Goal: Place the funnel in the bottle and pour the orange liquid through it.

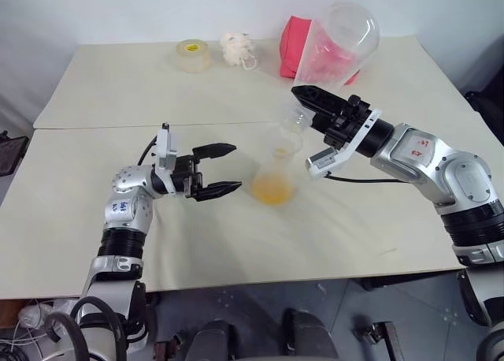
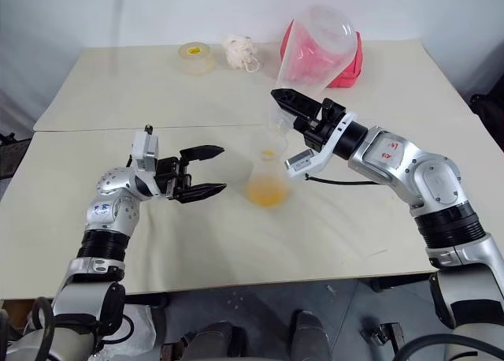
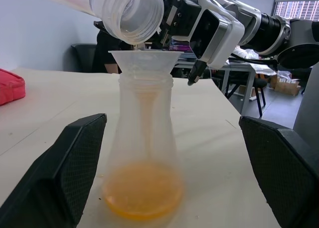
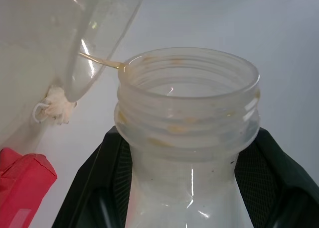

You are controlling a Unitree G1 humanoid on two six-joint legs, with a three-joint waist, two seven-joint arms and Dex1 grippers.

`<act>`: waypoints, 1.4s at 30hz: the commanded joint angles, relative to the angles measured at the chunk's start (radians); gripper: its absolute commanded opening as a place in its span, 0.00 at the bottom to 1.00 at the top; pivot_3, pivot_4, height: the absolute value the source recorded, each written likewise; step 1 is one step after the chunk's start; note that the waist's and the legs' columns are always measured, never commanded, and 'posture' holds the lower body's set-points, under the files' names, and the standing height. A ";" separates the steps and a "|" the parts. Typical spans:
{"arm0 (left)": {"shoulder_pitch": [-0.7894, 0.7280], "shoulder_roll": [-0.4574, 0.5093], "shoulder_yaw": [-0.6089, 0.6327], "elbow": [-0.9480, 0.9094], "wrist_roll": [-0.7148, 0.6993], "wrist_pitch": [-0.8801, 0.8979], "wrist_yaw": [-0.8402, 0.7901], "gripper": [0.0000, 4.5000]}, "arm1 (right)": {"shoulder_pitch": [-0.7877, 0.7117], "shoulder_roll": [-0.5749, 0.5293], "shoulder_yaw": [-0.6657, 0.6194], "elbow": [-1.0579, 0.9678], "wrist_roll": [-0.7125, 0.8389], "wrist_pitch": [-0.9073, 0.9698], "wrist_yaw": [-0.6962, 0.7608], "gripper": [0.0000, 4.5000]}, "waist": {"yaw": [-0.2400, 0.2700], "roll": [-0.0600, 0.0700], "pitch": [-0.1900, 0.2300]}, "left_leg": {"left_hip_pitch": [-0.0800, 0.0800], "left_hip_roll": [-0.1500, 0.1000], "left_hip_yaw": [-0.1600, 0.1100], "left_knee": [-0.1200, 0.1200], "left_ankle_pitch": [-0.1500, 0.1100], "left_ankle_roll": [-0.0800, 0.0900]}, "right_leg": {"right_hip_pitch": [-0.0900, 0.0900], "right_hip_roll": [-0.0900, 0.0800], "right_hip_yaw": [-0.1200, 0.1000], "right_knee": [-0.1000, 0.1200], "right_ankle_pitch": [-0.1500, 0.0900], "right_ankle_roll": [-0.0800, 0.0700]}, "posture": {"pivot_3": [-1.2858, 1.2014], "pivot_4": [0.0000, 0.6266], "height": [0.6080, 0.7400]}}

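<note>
Over the middle of the counter [image 1: 94, 243], the left pincer [image 1: 219, 171] stands spread wide and empty, pointing at the bottle [image 1: 274, 176] just beside it. The bottle stands upright, orange liquid [image 1: 272, 190] pooled in its base, the funnel [image 3: 145, 61] seated in its neck. Just past it, the right pincer [image 1: 309, 95] is pressed together on a second clear bottle [image 3: 130, 11], tipped mouth-down directly over the funnel's rim. Farther back lie a tape roll [image 1: 193, 55] and a red pouch [image 1: 298, 46].
</note>
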 commanded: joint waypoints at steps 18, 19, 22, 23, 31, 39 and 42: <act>0.047 0.046 0.029 -0.101 -0.012 0.040 0.073 1.00 | 0.286 0.377 -0.458 -0.377 0.975 0.855 0.361 0.54 | 0.004 0.000 0.000 | 0.001 -0.002 -0.012 0.002 0.000 0.001 | 0.000 -0.004 -0.004 0.008 0.000 0.000 | 0.52 0.24 1.00; 0.047 0.047 0.028 -0.102 -0.010 0.041 0.080 1.00 | 0.292 0.393 -0.487 -0.386 1.021 0.910 0.358 0.54 | 0.004 0.000 0.000 | 0.001 -0.002 -0.012 0.002 0.000 0.001 | 0.000 -0.004 -0.005 0.008 0.000 0.000 | 0.52 0.24 1.00; 0.051 0.052 0.026 -0.106 0.000 0.046 0.104 1.00 | 0.343 0.443 -0.578 -0.394 1.139 1.001 0.339 0.54 | 0.004 0.000 0.000 | 0.001 -0.002 -0.013 0.002 0.000 0.001 | 0.001 -0.004 -0.006 0.009 0.000 0.000 | 0.52 0.24 1.00; 0.052 0.056 0.024 -0.106 0.007 0.047 0.114 1.00 | 0.355 0.452 -0.594 -0.389 1.156 1.011 0.329 0.54 | 0.004 0.000 0.000 | 0.001 -0.003 -0.013 0.002 0.000 0.001 | 0.001 -0.004 -0.006 0.009 0.000 0.000 | 0.52 0.24 1.00; 0.072 0.073 0.027 -0.141 0.013 0.108 0.193 1.00 | 0.392 0.469 -0.643 -0.287 1.231 0.976 0.287 0.54 | 0.002 0.000 0.000 | 0.002 -0.006 -0.012 0.001 0.000 0.001 | 0.000 -0.004 -0.006 0.009 0.000 0.000 | 0.52 0.24 1.00; 0.113 0.120 0.033 -0.226 0.038 0.228 0.337 1.00 | 0.392 0.442 -0.615 -0.278 1.235 0.950 0.302 0.99 | 0.003 0.000 0.000 | 0.002 -0.005 -0.012 0.001 0.000 0.001 | 0.000 -0.004 -0.005 0.009 0.000 0.000 | 0.52 0.24 1.00; 0.123 0.138 0.034 -0.258 0.035 0.271 0.348 1.00 | 0.384 0.433 -0.615 -0.296 1.249 0.950 0.306 0.99 | 0.003 0.000 0.000 | 0.002 -0.004 -0.013 0.001 0.000 0.001 | 0.001 -0.004 -0.005 0.009 0.000 0.000 | 0.52 0.24 1.00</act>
